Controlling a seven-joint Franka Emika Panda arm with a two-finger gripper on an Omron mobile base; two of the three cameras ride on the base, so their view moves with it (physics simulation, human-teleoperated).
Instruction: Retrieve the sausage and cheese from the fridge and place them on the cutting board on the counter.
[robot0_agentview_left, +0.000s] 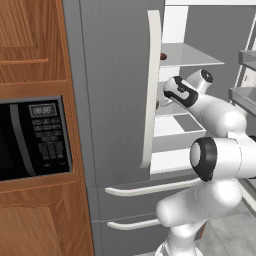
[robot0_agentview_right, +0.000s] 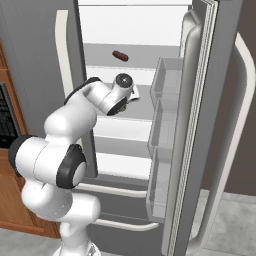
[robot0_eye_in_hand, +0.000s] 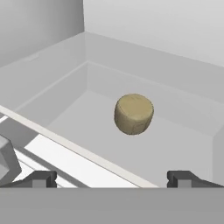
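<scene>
Matt grey fridge (robot0_agentview_left: 115, 90), glossy white arm (robot0_agentview_right: 55, 150), wood-grain cabinet (robot0_agentview_left: 30, 45), perhaps rough-rinded cheese (robot0_eye_in_hand: 134, 113)

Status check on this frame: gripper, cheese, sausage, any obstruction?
Gripper open, empty, inside fridge. Cheese ahead on shelf, untouched. Sausage one shelf up. Path to cheese looks clear.

This is a home kitchen, rendered rather than filmed. A tall grey French-door fridge (robot0_agentview_right: 210, 125) stands with its right door swung open, showing white shelves (robot0_agentview_right: 127, 95) inside and clear door bins (robot0_agentview_right: 167, 85); its closed left door carries a long white vertical handle (robot0_agentview_left: 151, 90), and two drawers below have white horizontal handles (robot0_agentview_left: 150, 189). Beside the fridge, a black microwave (robot0_agentview_left: 32, 137) with a keypad and a digital display is built into brown wooden cabinetry (robot0_agentview_left: 30, 40) (panelled doors above and below it). The floor (robot0_agentview_right: 230, 220) is grey tile.
</scene>
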